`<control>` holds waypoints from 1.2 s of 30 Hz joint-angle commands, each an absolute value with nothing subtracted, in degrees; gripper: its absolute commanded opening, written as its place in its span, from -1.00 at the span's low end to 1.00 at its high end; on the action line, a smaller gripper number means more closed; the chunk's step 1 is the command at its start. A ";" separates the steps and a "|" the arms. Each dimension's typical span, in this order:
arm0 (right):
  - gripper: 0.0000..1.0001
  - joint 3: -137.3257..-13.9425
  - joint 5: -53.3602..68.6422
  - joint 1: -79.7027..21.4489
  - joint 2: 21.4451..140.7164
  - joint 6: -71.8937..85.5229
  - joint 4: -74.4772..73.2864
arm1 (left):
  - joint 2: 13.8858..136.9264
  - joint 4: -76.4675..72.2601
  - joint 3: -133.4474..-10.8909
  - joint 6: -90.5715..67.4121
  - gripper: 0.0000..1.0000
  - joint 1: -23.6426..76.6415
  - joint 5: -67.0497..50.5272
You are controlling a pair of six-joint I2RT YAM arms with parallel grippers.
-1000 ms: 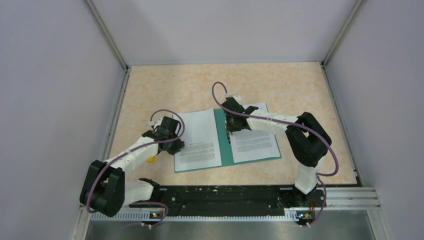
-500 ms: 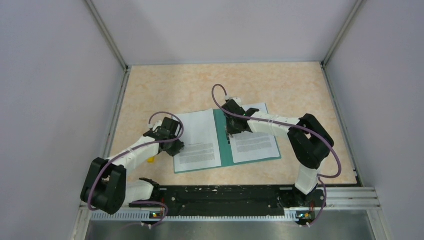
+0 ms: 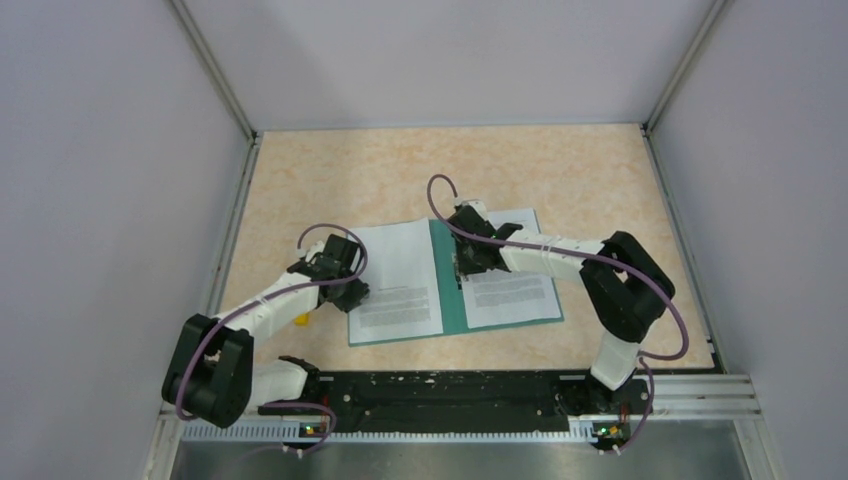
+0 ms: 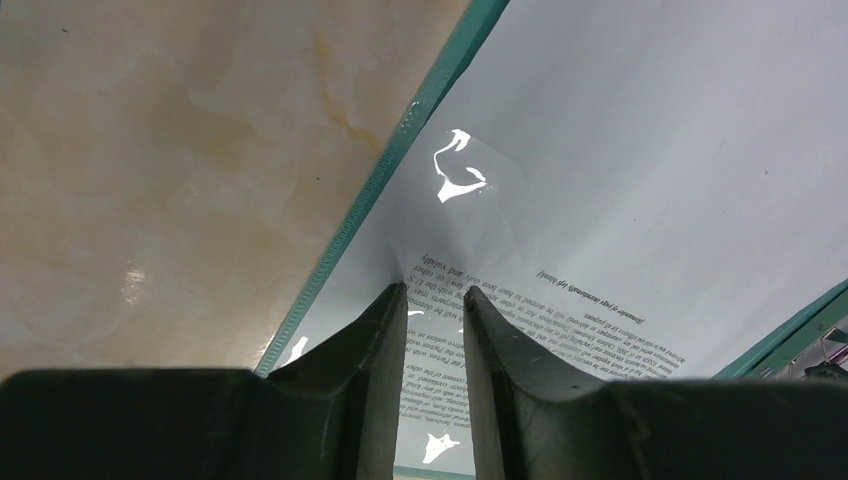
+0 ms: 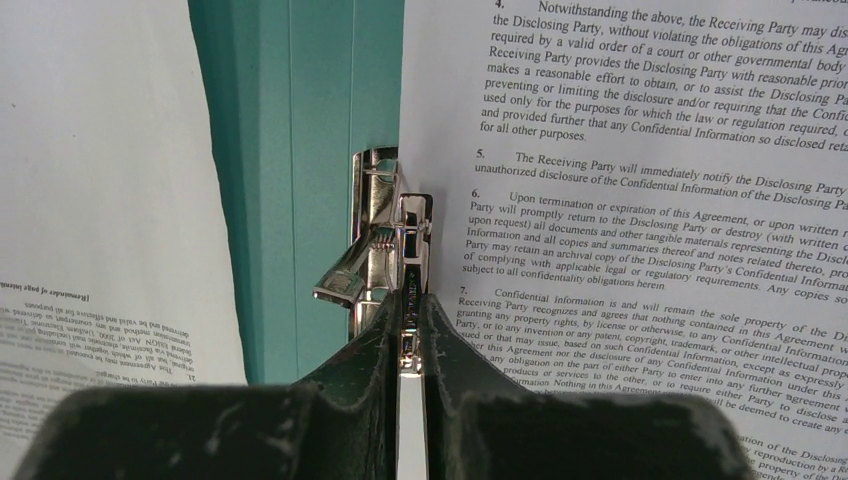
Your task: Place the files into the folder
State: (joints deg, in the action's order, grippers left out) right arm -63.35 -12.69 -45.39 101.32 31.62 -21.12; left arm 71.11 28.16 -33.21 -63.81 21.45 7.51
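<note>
The teal folder [image 3: 447, 290] lies open on the table, with a printed file [image 3: 400, 275] on its left half and another file [image 3: 510, 285] on its right half. My right gripper [image 3: 462, 262] is over the spine. In the right wrist view the right gripper [image 5: 411, 295] is shut on the upright tab of the metal fastener [image 5: 385, 235], between the teal inner cover [image 5: 290, 150] and the right file [image 5: 650, 200]. My left gripper [image 4: 435, 288] stands narrowly open, its tips down on the left file [image 4: 650, 150], just inside the folder's left edge [image 4: 400, 140].
A small yellow object [image 3: 301, 320] lies on the table beside the left forearm. Grey walls close in the table at the left, back and right. A black rail [image 3: 450, 395] runs along the near edge between the arm bases.
The right arm's elbow has swung slightly to the right while its gripper stays at the spine. The left arm has hardly moved.
</note>
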 commanded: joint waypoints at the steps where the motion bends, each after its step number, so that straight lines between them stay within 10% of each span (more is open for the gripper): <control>1: -0.84 -61.34 -13.26 -46.18 97.48 31.80 -17.42 | 72.58 28.30 -33.32 -64.34 -0.33 21.25 8.87; 36: -0.65 -56.92 -19.83 -48.48 93.79 32.73 -13.87 | 73.74 28.66 -34.51 -65.04 -0.33 21.17 9.73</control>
State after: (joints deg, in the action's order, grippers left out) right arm -55.88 -17.19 -47.62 94.08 31.64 -13.41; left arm 72.38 28.10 -34.09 -64.64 21.45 7.77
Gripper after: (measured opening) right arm 0.173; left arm 0.332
